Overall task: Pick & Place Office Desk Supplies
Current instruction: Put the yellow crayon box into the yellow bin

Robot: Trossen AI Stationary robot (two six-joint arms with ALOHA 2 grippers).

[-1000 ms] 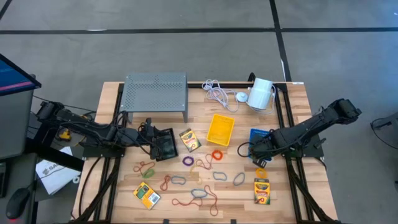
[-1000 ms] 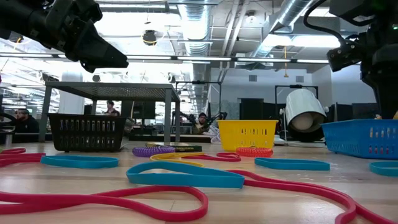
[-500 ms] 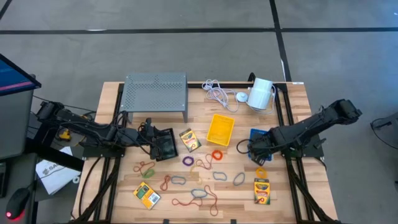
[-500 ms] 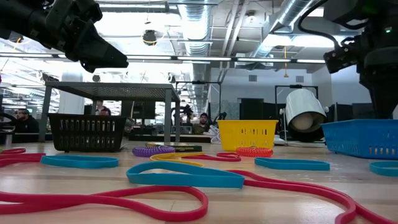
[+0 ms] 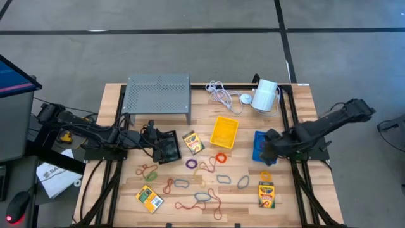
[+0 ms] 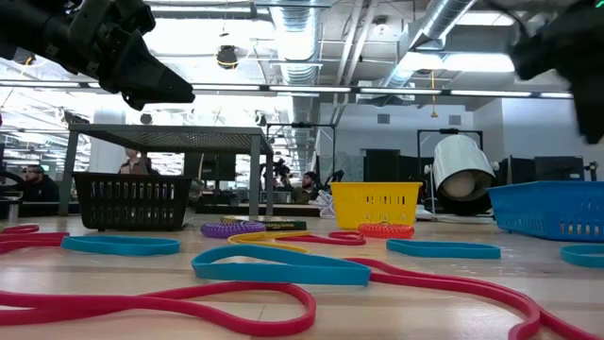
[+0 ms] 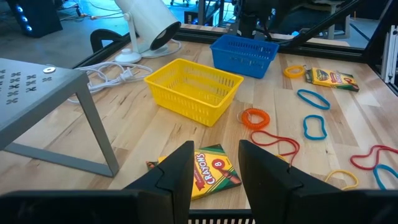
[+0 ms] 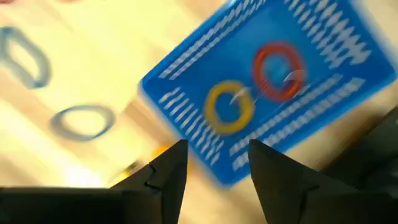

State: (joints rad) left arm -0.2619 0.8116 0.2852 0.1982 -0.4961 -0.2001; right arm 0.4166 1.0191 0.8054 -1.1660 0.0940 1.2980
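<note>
Coloured rubber bands [image 5: 201, 180] lie scattered on the near half of the table. Crayon boxes rest flat [image 5: 193, 142], [image 5: 149, 199], [image 5: 266, 194]. The black bin [image 5: 169, 149], yellow bin [image 5: 224, 131] and blue bin [image 5: 257, 140] stand in a row. My right gripper [image 5: 268, 149] hovers open over the blue bin [image 8: 261, 93], which holds a yellow band [image 8: 230, 107] and a red band [image 8: 278, 70]. My left gripper [image 5: 159, 143] waits open above the black bin [image 6: 132, 200]; a crayon box [image 7: 208, 171] shows beyond its fingers.
A grey perforated stand [image 5: 158, 94] occupies the far left of the table. A white cable [image 5: 221, 95] and white cylinder [image 5: 266, 95] lie at the far edge. Black frame rails run along both sides. People sit in the room behind the table.
My right gripper has moved upward over the blue bin. The bins, boxes and bands on the table have stayed in place.
</note>
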